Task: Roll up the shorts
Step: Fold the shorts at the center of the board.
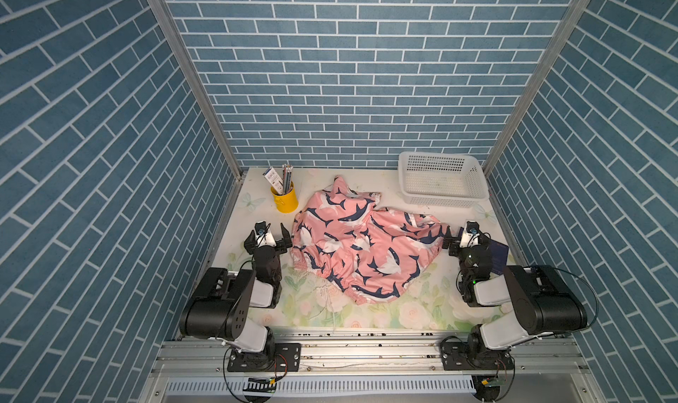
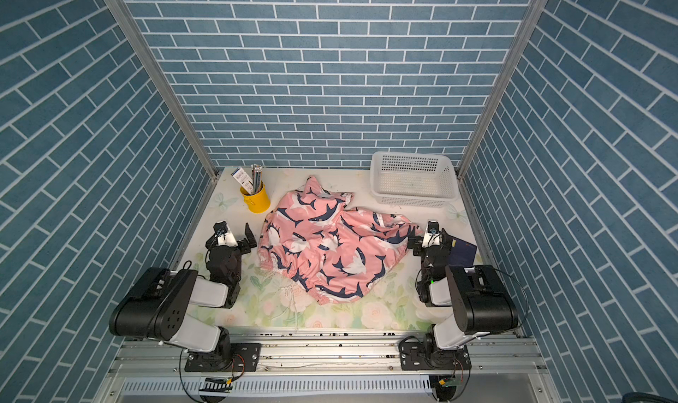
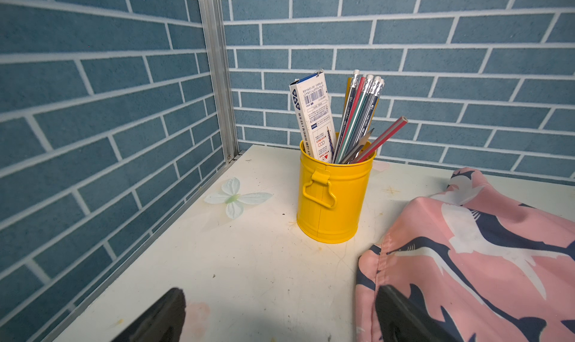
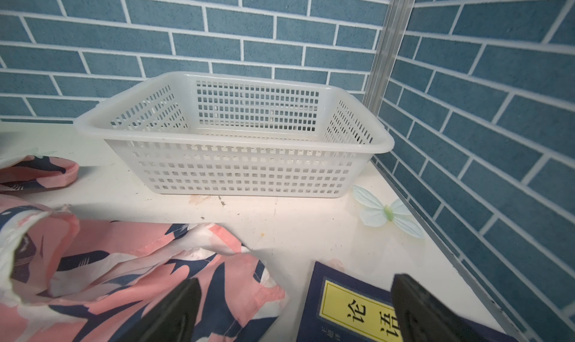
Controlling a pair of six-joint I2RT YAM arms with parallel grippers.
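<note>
The pink shorts (image 1: 352, 247) (image 2: 330, 247) with navy-and-white sharks lie spread and rumpled mid-table, the gathered waistband (image 1: 330, 274) toward the front and a thin white drawstring (image 1: 328, 298) trailing off it. My left gripper (image 1: 272, 232) (image 2: 235, 232) (image 3: 280, 318) stands open at the shorts' left edge (image 3: 482, 262), one finger over the hem and the other over bare table. At the shorts' right edge (image 4: 124, 278) my right gripper (image 1: 460, 236) (image 2: 422, 238) (image 4: 295, 312) is open, one finger above the fabric and the other above a blue book. Neither holds anything.
A yellow cup (image 1: 285, 199) (image 3: 333, 200) with pencils and a card box stands at the back left, close to the shorts. A white mesh basket (image 1: 442, 195) (image 4: 242, 144) sits at the back right. The blue book (image 1: 497, 258) (image 4: 351, 306) lies by the right wall.
</note>
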